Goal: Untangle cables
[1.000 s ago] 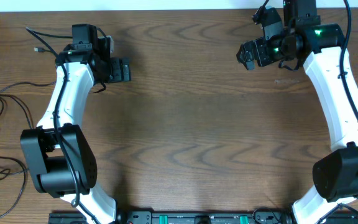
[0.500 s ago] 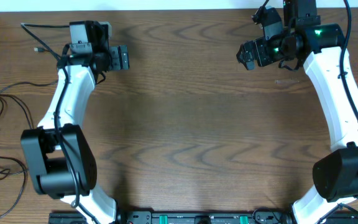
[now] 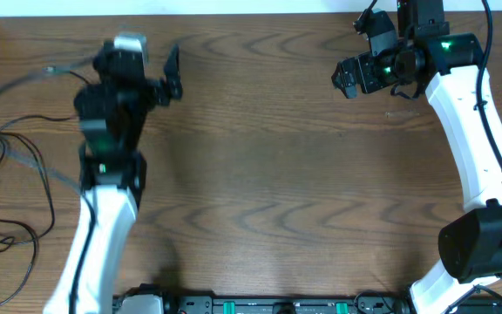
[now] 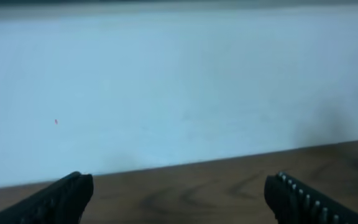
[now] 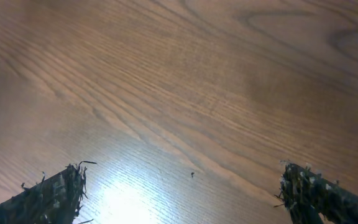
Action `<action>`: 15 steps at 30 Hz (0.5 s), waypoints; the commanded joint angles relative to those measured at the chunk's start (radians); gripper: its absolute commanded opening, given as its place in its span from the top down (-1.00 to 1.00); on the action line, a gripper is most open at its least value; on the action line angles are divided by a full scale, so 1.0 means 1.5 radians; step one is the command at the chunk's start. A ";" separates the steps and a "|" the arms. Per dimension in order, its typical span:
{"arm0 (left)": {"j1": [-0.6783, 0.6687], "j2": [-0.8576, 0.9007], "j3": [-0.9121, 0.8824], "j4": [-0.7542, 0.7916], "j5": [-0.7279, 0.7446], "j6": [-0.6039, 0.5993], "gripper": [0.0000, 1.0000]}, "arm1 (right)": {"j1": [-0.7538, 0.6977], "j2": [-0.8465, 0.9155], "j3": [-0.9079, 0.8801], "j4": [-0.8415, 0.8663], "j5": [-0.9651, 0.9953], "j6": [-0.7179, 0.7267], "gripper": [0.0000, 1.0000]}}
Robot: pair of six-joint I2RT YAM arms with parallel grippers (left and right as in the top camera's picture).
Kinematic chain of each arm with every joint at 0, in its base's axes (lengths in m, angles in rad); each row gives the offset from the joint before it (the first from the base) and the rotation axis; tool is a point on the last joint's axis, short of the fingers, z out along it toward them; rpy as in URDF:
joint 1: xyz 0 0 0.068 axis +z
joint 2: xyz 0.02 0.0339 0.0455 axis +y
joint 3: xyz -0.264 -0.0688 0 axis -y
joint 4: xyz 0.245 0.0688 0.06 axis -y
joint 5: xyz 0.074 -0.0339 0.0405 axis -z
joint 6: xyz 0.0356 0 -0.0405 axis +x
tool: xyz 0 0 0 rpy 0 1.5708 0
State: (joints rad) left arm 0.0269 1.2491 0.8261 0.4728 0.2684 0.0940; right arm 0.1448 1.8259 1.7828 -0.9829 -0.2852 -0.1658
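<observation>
On the wooden desk (image 3: 260,174), the left fingers (image 4: 61,199) are held spread wide at the far left with nothing between them, the right fingers (image 5: 48,196) are likewise spread over bare wood at the far right, and the thin black cables (image 3: 7,144) are strewn along the left edge.

Overhead, nothing but blur on the left arm (image 3: 103,131) and left gripper (image 3: 171,74). Losing the cables (image 3: 33,163) off the left edge, with plug ends too tiny to read. Catching only cropped fingers (image 4: 64,198) in the soft left wrist view. Same bottom-edge cropping on the right gripper (image 5: 179,193).
</observation>
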 commanded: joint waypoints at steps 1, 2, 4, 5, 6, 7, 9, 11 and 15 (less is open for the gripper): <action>-0.005 -0.101 -0.092 0.047 0.005 0.012 -0.84 | 0.004 0.001 -0.003 -0.001 0.002 -0.005 -0.98; -0.005 -0.124 -0.108 0.051 0.005 0.012 -0.84 | 0.004 0.001 -0.003 -0.001 0.002 -0.005 -0.99; -0.005 -0.181 -0.148 0.058 0.006 0.016 -0.85 | 0.004 0.001 -0.003 -0.001 0.002 -0.005 -0.99; -0.005 -0.216 -0.172 0.057 0.006 0.023 -0.85 | 0.004 0.001 -0.003 -0.001 0.002 -0.005 -0.99; -0.005 -0.239 -0.188 0.057 0.006 0.025 -0.84 | 0.004 0.001 -0.003 -0.001 0.002 -0.005 -0.99; -0.005 -0.271 -0.212 0.057 0.006 0.031 -0.85 | 0.004 0.001 -0.003 -0.001 0.002 -0.005 -0.99; -0.004 -0.327 -0.258 0.057 0.005 0.046 -0.84 | 0.004 0.001 -0.003 -0.001 0.002 -0.005 -0.98; -0.004 -0.382 -0.305 0.057 0.005 0.060 -0.84 | 0.004 0.001 -0.003 -0.001 0.002 -0.005 -0.99; -0.003 -0.476 -0.395 0.058 0.005 0.062 -0.85 | 0.004 0.001 -0.003 -0.001 0.002 -0.005 -0.98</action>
State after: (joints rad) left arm 0.0223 0.6094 0.3092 0.5560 0.2680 0.1585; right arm 0.1448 1.8259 1.7828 -0.9825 -0.2825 -0.1661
